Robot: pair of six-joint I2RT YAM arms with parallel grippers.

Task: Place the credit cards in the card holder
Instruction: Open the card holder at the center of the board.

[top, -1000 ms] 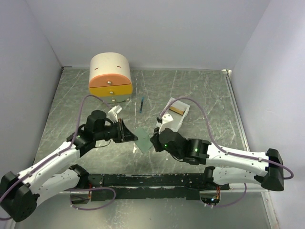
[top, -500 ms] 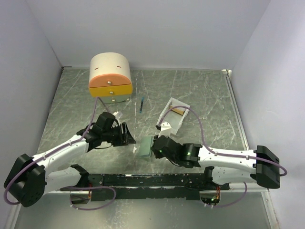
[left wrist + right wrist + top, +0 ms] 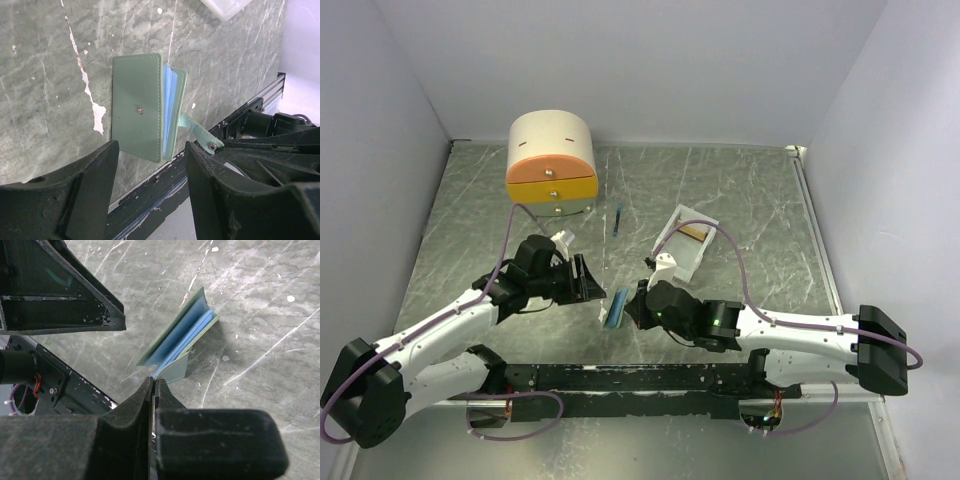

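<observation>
The card holder [image 3: 616,309] is pale green outside and blue inside. It is held tipped up and partly open near the front edge. It also shows in the left wrist view [image 3: 137,107] and the right wrist view [image 3: 176,334]. My right gripper [image 3: 633,308] is shut on the holder's near edge by its strap [image 3: 153,382]. My left gripper [image 3: 587,281] is open and empty, just left of the holder and facing it [image 3: 152,146]. A gold-yellow credit card [image 3: 694,231] lies in the white tray [image 3: 705,254]. I cannot make out the dark card.
A cream-and-orange drawer box [image 3: 552,165] stands at the back left. A thin blue stick [image 3: 618,220] lies behind the holder. The black rail [image 3: 620,376] runs along the near table edge. The tray's corner shows in the left wrist view [image 3: 224,6].
The right gripper has turned the card holder in the air from face-on to edge-on, so its blue inside shows. The left gripper has shifted slightly beside it and opened.
</observation>
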